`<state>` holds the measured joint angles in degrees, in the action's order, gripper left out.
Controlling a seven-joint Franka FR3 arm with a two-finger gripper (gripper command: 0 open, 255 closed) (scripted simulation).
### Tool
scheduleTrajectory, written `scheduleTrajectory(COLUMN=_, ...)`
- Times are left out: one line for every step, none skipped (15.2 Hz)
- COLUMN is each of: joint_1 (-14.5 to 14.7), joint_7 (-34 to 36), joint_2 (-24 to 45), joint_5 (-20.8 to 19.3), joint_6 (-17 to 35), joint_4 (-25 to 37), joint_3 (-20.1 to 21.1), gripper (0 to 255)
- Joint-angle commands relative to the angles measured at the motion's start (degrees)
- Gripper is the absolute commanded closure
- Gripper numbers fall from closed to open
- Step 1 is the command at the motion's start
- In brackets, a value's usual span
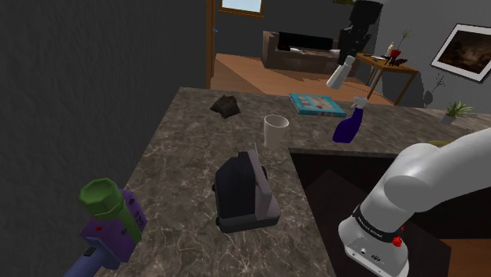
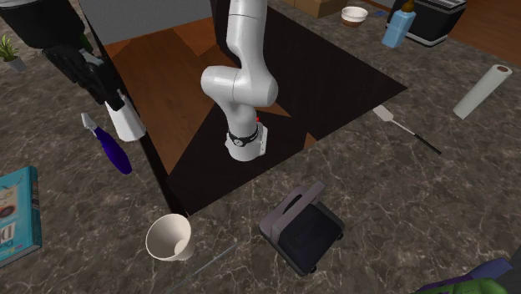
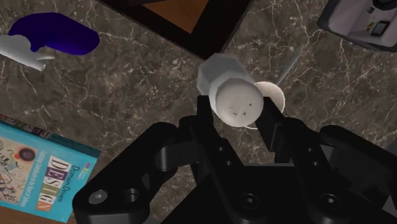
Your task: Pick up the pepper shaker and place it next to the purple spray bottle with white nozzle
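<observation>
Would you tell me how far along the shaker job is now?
Done: the white faceted pepper shaker is gripped in the black hand and lifted off the dark marbled counter. In hand: carrying it. Left: setting it down beside the purple spray bottle with white nozzle, then releasing.

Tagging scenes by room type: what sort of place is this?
Probably a home kitchen, open to a living room: a dark marbled countertop carrying a white cup and a paper towel roll, with a sofa and a framed picture beyond it.
</observation>
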<state>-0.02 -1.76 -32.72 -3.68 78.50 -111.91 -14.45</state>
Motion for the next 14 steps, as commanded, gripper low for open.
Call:
scheduleTrajectory(joint_1=-0.3, joint_7=-2.6, joint_2=2.1, joint_5=-0.7, joint_6=0.3, joint_4=1.9, joint_3=-2.2, gripper=255)
scheduleTrajectory(joint_1=-0.4, joint_7=-4.0, joint_2=3.5, joint_5=-1.0, joint_6=0.4, joint_4=3.1, joint_3=-3.4, gripper=255)
scheduleTrajectory(joint_1=-0.5, joint_7=-5.4, joint_2=4.9, joint_5=-1.2, joint_6=0.6, joint_4=4.4, joint_3=-4.6, gripper=255)
scheduleTrajectory(joint_1=-0.6, joint_7=-6.9, joint_2=6.4, joint_5=-1.4, joint_6=0.7, joint_4=5.8, joint_3=-5.9, gripper=255)
scheduleTrajectory(joint_1=-0.6, joint_7=-8.4, joint_2=8.0, joint_5=-1.4, joint_6=0.8, joint_4=7.3, joint_3=-7.1, gripper=255)
scheduleTrajectory(joint_1=-0.7, joint_7=-9.9, joint_2=9.6, joint_5=-1.4, joint_6=0.9, joint_4=8.8, joint_3=-8.4, gripper=255)
scheduleTrajectory(joint_1=-0.8, joint_7=-11.4, joint_2=11.3, joint_5=-1.2, joint_6=1.0, joint_4=10.4, joint_3=-9.7, gripper=255)
scheduleTrajectory(joint_1=-0.9, joint_7=-13.0, joint_2=13.1, joint_5=-1.0, joint_6=1.0, joint_4=12.1, joint_3=-11.0, gripper=255)
scheduleTrajectory(joint_1=-1.1, joint_7=-14.6, joint_2=15.0, joint_5=-0.7, joint_6=1.0, joint_4=13.9, joint_3=-12.3, gripper=255)
scheduleTrajectory(joint_1=-1.3, joint_7=-16.1, joint_2=16.9, joint_5=-0.2, joint_6=1.0, joint_4=15.7, joint_3=-13.6, gripper=255)
scheduleTrajectory(joint_1=-1.3, joint_7=-16.1, joint_2=16.5, joint_5=-0.4, joint_6=1.8, joint_4=14.6, joint_3=-13.5, gripper=255)
scheduleTrajectory(joint_1=-1.4, joint_7=-16.0, joint_2=16.2, joint_5=-0.5, joint_6=2.6, joint_4=13.5, joint_3=-13.5, gripper=255)
scheduleTrajectory(joint_1=-1.5, joint_7=-15.9, joint_2=15.8, joint_5=-0.6, joint_6=3.4, joint_4=12.4, joint_3=-13.4, gripper=255)
scheduleTrajectory(joint_1=-1.5, joint_7=-15.8, joint_2=15.5, joint_5=-0.7, joint_6=4.2, joint_4=11.3, joint_3=-13.4, gripper=255)
